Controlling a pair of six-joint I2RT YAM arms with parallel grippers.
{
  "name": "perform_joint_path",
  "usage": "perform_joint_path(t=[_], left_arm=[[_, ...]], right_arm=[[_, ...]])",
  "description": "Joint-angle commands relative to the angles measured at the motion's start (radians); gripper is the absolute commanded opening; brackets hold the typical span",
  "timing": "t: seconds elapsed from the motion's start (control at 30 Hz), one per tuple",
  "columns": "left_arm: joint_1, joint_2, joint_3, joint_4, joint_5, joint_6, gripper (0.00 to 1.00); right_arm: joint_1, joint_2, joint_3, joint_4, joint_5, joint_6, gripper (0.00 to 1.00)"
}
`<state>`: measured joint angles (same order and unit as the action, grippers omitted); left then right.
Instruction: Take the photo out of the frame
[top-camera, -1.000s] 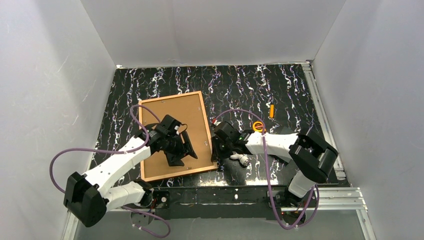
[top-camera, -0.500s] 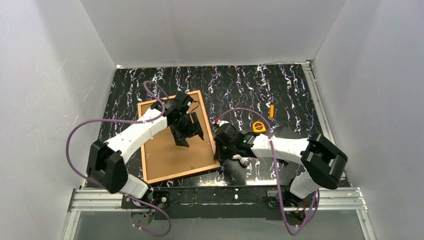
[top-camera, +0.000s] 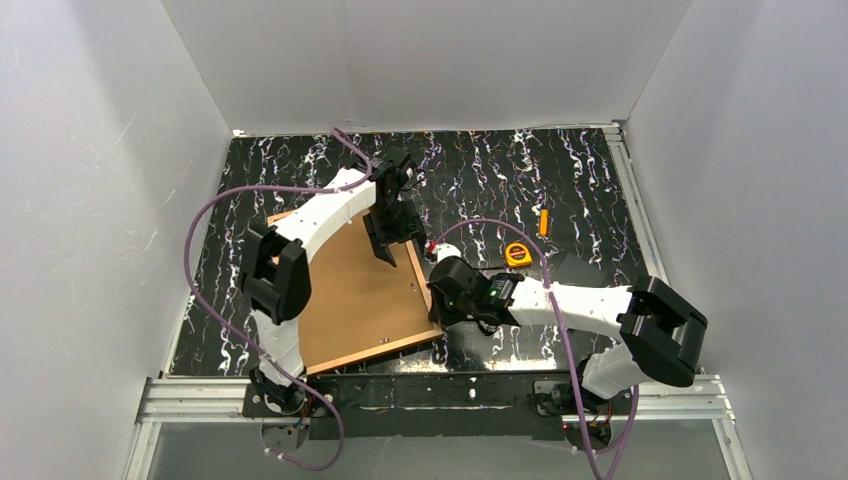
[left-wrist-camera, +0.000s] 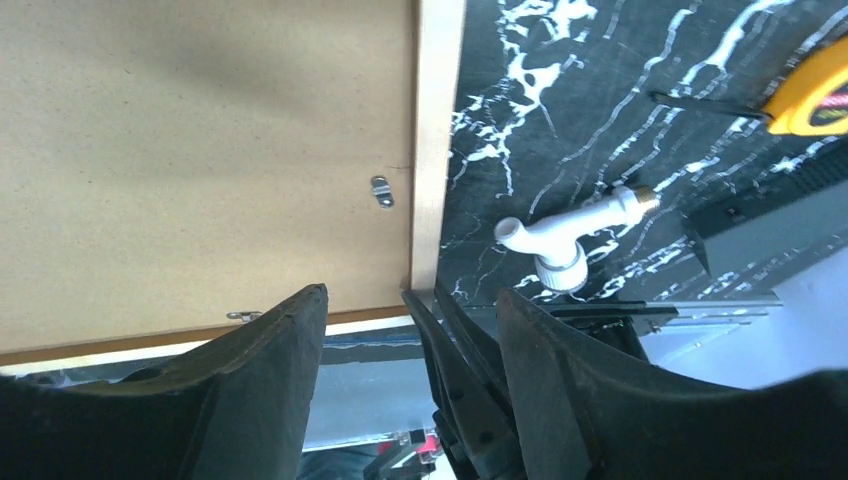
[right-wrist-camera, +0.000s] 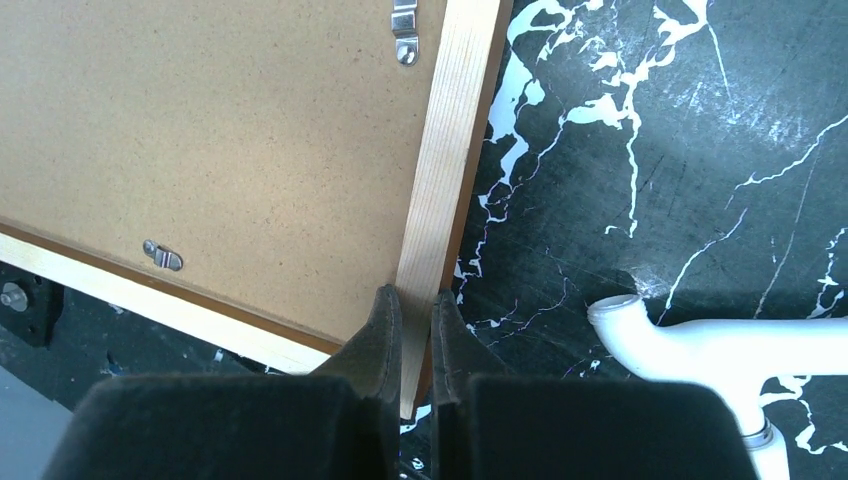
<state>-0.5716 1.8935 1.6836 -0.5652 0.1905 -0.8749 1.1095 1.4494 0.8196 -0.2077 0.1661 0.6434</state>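
The frame (top-camera: 350, 290) lies face down on the black marbled table, its tan backing board (left-wrist-camera: 200, 150) up. The photo is hidden. My right gripper (top-camera: 437, 305) is shut on the frame's pale right rail (right-wrist-camera: 440, 180), a little short of the near right corner; its fingertips (right-wrist-camera: 388, 310) pinch the wood from both sides. My left gripper (top-camera: 392, 235) hangs open and empty over the far right part of the frame, fingers pointing back toward the near edge. In the left wrist view the left gripper (left-wrist-camera: 412, 292) frames that same corner, with the right gripper's dark fingers (left-wrist-camera: 460, 390) showing between.
A white pipe fitting (top-camera: 487, 320) lies just right of the frame's near corner. A yellow tape measure (top-camera: 517, 253) and a small orange piece (top-camera: 543, 222) sit further right. A dark grey flat panel (left-wrist-camera: 760, 225) lies by the right arm. White walls enclose three sides.
My left arm has swung from the near middle of the backing board to its far right corner, still open. My right gripper has closed on the right rail.
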Motion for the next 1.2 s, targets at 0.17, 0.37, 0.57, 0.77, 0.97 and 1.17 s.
perform_joint_path(t=[0.17,0.37,0.57,0.77,0.97,1.17], left_arm=[[-0.004,0.138,0.072,-0.203,-0.044,0.042,0.64],[-0.023,0.167,-0.054,0.085,0.07,0.089,0.59],[-0.032,0.196,-0.093,0.109,0.003,0.08,0.42],[-0.05,0.204,-0.095,0.094,-0.051,0.099,0.21],[-0.058,0.207,-0.079,0.061,-0.082,0.131,0.1],[-0.057,0.2,-0.05,0.036,-0.061,0.155,0.0]], right_arm=[[0.052,-0.042,0.019,0.04,0.091,-0.034,0.01],[0.059,-0.039,0.003,0.044,0.095,-0.049,0.01],[0.064,-0.048,0.009,0.029,0.104,-0.05,0.01],[0.075,-0.047,0.017,0.011,0.12,-0.054,0.01],[0.084,-0.041,0.024,-0.014,0.139,-0.052,0.01],[0.084,-0.053,0.033,-0.039,0.139,-0.025,0.01]])
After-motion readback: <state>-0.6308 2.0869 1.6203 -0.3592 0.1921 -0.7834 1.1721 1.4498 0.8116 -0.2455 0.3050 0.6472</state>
